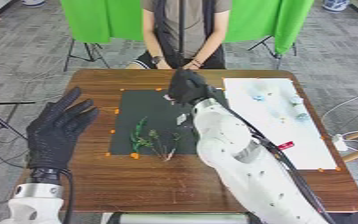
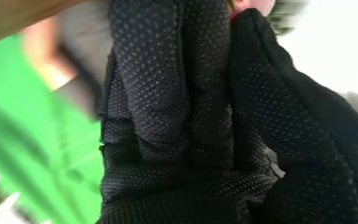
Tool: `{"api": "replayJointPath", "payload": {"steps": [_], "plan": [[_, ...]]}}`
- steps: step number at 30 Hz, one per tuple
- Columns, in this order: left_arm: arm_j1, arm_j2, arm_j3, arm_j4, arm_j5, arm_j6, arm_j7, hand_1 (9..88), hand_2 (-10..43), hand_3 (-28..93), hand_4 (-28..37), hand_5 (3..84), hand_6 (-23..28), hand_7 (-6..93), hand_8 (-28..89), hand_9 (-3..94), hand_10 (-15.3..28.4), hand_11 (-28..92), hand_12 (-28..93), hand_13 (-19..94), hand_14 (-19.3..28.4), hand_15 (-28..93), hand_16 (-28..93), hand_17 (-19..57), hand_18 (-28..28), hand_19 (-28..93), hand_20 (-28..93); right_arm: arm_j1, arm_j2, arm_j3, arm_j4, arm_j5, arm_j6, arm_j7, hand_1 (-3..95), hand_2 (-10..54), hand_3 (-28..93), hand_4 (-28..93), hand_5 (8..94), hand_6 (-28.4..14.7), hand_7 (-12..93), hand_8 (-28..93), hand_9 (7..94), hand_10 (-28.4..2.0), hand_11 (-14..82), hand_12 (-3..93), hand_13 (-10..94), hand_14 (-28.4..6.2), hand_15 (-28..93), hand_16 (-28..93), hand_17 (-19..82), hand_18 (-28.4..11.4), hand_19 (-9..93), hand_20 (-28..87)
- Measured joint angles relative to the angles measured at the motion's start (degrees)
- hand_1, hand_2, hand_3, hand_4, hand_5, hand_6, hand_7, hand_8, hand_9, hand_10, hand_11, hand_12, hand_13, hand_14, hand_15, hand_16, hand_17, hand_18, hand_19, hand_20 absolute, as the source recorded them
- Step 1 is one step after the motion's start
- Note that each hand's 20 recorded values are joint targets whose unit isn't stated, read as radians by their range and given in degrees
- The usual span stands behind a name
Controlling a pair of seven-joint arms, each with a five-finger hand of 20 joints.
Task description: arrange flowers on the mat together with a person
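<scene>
Flowers [image 1: 301,117] in pale blue lie on the white mat [image 1: 309,146] on my right, and green stems [image 1: 140,142] lie on the near part of the dark mat [image 1: 144,110], leaves toward the far side of the bench [image 1: 95,185]. My right robot hand [image 1: 191,89] is over the far part of the dark mat, its fingers and thumb pressed together at the tips on a bit of pink that I take for a pink flower [image 2: 251,6]; I cannot tell how much of it I hold. My left robot hand [image 1: 55,131] is at the bench's left side, spread and holding nothing. I judge the step in hand to be placing this one on the dark mat, with the arrangement only partly made. Next I need to line it up with the stems, lower it gently, and part thumb from fingers without dragging it or crushing the petals.
</scene>
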Motion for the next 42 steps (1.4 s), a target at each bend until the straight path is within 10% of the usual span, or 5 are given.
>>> {"api": "replayJointPath", "payload": {"steps": [8, 23, 42], "plan": [[-2.36, 4.42, 2.72, 0.12, -0.36, 0.04, 6.17, 20.7, 8.9, 77, -28.3, 40.2, 11.3, 10.5, -8, 39.9, 22.7, 27, 11, 31, 28.4, 55, -12, -3.0, 28.1, 76, -11, 2.58, -11.16, -2.39, 6.00, 8.72, -6.32, -2.60, 58.6, -9.5, 70, -28, 85.7, 0.7, 16, 0, 93.7, -8.3, 11.4, 30.3, 87, -4.1, 41, 23, 32, -12.6, 81, 0], [-5.71, 6.80, 3.76, 0.64, -0.84, 0.01, 6.83, 20.9, 8.8, 77, -28.3, 40.7, 11.6, 10.8, -8, 40.3, 22.8, 27, 11, 31, 28.4, 56, -12, -3.1, 27.9, 76, -14, 6.93, -12.79, -9.06, 14.11, 5.07, -9.24, -2.92, 55.0, -9.5, 66, -28, 75.9, 3.1, 12, -4, 91.2, -8.7, 14.4, 27.5, 84, -4.9, 49, 16, 29, -14.1, 83, -1], [-7.18, 6.49, 4.79, 0.99, -0.84, -0.36, 6.32, 21.3, 8.7, 77, -28.3, 40.8, 11.6, 10.9, -8, 40.4, 22.9, 28, 11, 31, 28.4, 56, -12, -3.8, 27.5, 75, -16, 4.95, -12.58, -8.08, 13.95, 4.12, -12.93, -2.13, 44.9, -9.5, 71, -28, 71.4, 3.2, 12, -10, 86.0, -10.9, 26.3, 16.5, 80, -7.1, 54, 13, 25, -16.0, 82, 1]]}}
